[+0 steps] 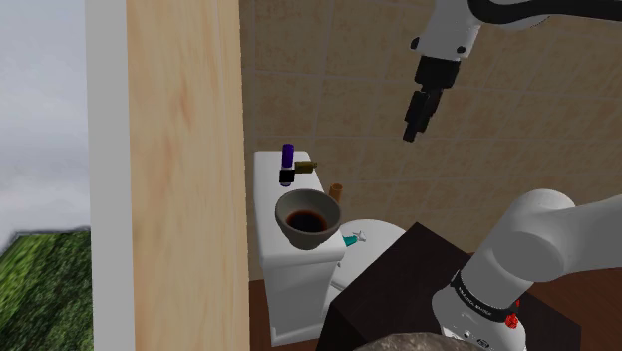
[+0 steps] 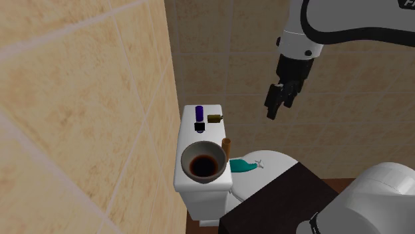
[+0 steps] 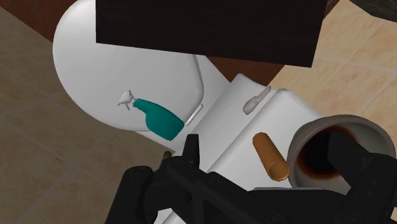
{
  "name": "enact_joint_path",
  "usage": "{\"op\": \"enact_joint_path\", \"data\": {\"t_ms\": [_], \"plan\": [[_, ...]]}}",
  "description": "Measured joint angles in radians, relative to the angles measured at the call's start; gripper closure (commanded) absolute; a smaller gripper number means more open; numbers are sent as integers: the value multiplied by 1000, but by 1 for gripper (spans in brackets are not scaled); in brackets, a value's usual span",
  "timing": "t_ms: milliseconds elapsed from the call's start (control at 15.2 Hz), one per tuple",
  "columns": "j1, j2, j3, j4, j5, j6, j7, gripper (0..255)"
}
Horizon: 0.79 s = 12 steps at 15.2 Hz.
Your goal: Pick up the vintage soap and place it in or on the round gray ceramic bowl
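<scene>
Beige wall tiles back a white toilet, and a pale wooden panel (image 1: pixel 184 170) stands at the shoulder view's left. The arm (image 1: pixel 498 15) enters from the top right, its wrist bent downward, and the pincer (image 1: pixel 414 125) hangs in the air, well above the tank lid (image 1: pixel 267 175). The grey bowl (image 1: pixel 309 221), dark brown inside, sits at the lid's near end. At the far end lies the soap (image 1: pixel 305 163), a small olive-brown block just beside a purple bottle (image 1: pixel 287 160).

From the second exterior view, a brown cylinder (image 2: pixel 227 144) stands at the lid's edge beside the bowl. Lettering on the arm is cut off at the top right corner and cannot be read.

From the wrist view, the pincer's fingers (image 3: pixel 191 149) are spread with nothing between them, above the cylinder and the bowl. A teal spray bottle (image 3: pixel 159 118) lies on the toilet's cover (image 3: pixel 95 63).
</scene>
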Motion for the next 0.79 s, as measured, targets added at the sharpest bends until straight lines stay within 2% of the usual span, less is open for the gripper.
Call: {"op": "enact_joint_path", "data": {"t_ms": [198, 792], "plan": [[4, 37, -11, -3, -15, 40, -37, 0], [35, 293, -70, -9, -95, 312, -285, 0]]}}
